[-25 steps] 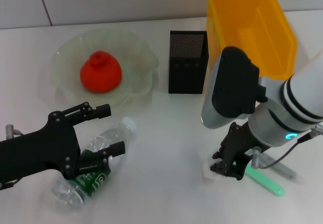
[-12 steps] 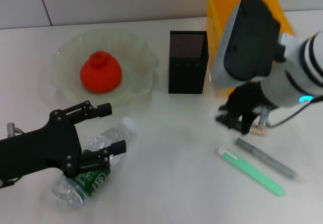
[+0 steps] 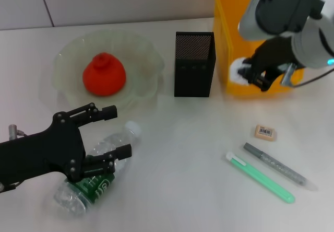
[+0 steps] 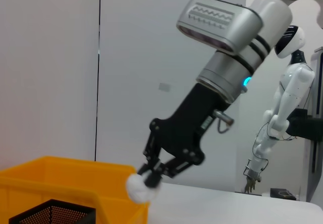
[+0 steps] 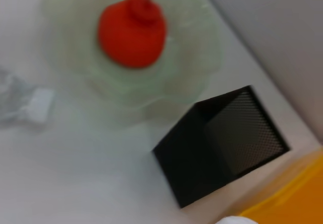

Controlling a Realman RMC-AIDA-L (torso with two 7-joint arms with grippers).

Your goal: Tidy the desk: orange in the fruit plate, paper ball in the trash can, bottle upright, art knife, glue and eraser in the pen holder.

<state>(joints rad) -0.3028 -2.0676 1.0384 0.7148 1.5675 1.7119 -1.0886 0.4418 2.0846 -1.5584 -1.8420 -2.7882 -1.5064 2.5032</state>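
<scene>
Paper ball, small and white, is being pinched between the closed fingers of the right gripper at the near-left wall of the trash can, at the far right of the white tabletop in the head view. Left of the bin the pen holder is standing upright, and farther left the orange is sitting in the fruit plate. At the near left the left gripper is holding still with its fingers spread wide high above the bottle, which is lying on its side, not clamped. On the near right the eraser, a grey pen-like tool and a green stick are lying close together. A pale wall is running behind the tabletop.

From the left wrist, the right gripper is holding the paper ball at the trash can's rim; a white humanoid robot is standing against the grey wall.

From the right wrist, the orange, fruit plate and pen holder are showing.
</scene>
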